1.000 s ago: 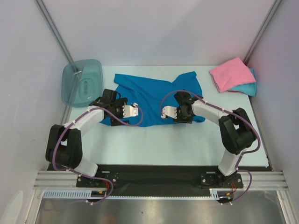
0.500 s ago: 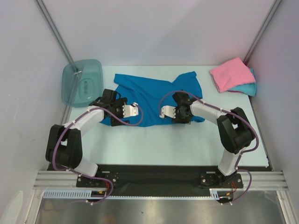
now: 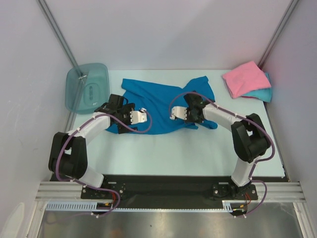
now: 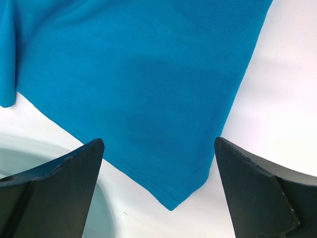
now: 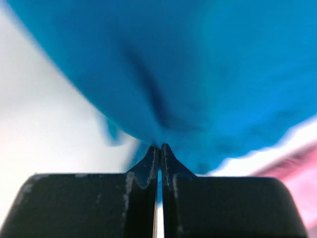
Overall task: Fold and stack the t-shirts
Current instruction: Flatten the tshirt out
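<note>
Pinching blue t-shirt (image 5: 198, 74) in right end effector (image 5: 159, 147), plain only from wrist, left end effector (image 4: 158, 140) apart

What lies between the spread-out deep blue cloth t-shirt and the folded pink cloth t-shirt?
Only bare pale tabletop, as the top external view shows.

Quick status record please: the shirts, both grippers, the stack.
blue t-shirt: spread out unfolded, mid-table
right gripper: shut, pinching the blue t-shirt near its front edge
left gripper: open above the blue t-shirt's corner, holding nothing
stack: pink t-shirt folded on turquoise t-shirt, far right corner
bin: far left corner
</note>
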Robot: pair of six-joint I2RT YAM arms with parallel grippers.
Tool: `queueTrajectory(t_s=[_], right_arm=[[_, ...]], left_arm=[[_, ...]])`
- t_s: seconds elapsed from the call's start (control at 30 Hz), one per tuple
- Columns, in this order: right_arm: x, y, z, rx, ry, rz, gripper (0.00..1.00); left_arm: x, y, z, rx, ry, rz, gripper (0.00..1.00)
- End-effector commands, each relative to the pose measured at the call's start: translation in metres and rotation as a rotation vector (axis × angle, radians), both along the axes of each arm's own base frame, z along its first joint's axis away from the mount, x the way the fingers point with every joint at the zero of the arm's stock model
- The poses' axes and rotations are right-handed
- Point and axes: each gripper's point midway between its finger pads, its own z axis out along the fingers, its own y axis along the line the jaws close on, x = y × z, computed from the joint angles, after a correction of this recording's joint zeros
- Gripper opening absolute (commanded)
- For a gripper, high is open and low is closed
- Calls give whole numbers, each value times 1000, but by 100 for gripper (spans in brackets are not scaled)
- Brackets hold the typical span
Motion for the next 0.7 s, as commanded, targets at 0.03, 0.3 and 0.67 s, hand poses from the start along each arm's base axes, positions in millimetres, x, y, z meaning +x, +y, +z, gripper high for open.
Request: queueTrajectory(t_s=[0.03, 0.3, 0.67], right_arm=[[76, 11, 80, 37, -308, -1, 0], [147, 15, 114, 7, -556, 51, 0], [249, 23, 32, -26, -698, 80, 0]], left_arm=[[15, -11, 16, -65, -35, -4, 100], [22, -16, 16, -80, -31, -8, 100], [36, -22, 22, -85, -29, -3, 100]])
